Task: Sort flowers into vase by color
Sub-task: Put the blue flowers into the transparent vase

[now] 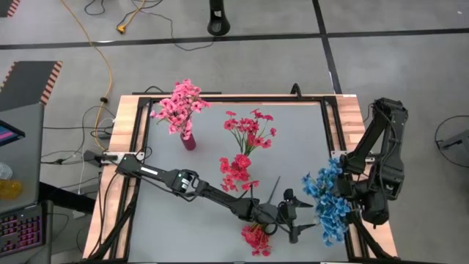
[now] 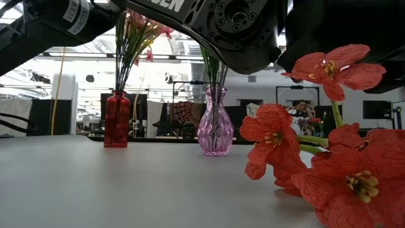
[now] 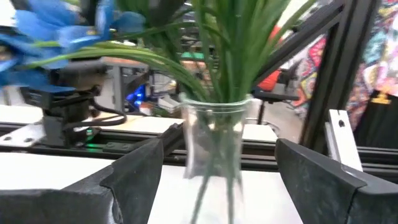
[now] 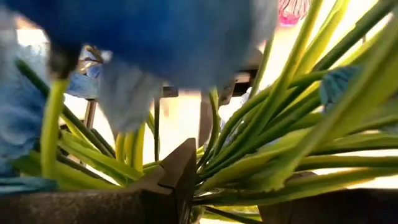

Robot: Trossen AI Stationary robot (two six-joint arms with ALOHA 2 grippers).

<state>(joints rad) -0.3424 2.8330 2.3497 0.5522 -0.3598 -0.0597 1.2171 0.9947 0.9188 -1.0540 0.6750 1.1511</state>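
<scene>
Blue flowers [image 1: 330, 202] stand with their green stems in a clear glass vase [image 3: 211, 137] at the table's right near side. My left gripper [image 3: 217, 146] reaches level across the table and is open, one finger on each side of that vase, with a gap at both. My right gripper [image 4: 230, 186] comes down among the blue flowers' stems and is part open around them; the blossoms hide it in the high view. A loose red sprig [image 1: 256, 238] lies on the table by my left gripper [image 1: 293, 220]. My right gripper has several green stems [image 4: 249, 168] of the blue flowers between its two fingers, below the blossoms. It comes slanting down from the table's right side, with the fingers across the stems. The blossoms and stems crowd the view, so the pads' exact place stays hidden.
A red vase [image 1: 188, 139] with pink flowers [image 1: 179, 106] stands at the far left. A pink-purple vase [image 2: 215, 123] with red flowers [image 1: 248, 130] stands mid-table. My left arm [image 1: 190, 183] lies low across the table's near middle. The black frame rail [image 3: 348, 74] runs behind the clear vase.
</scene>
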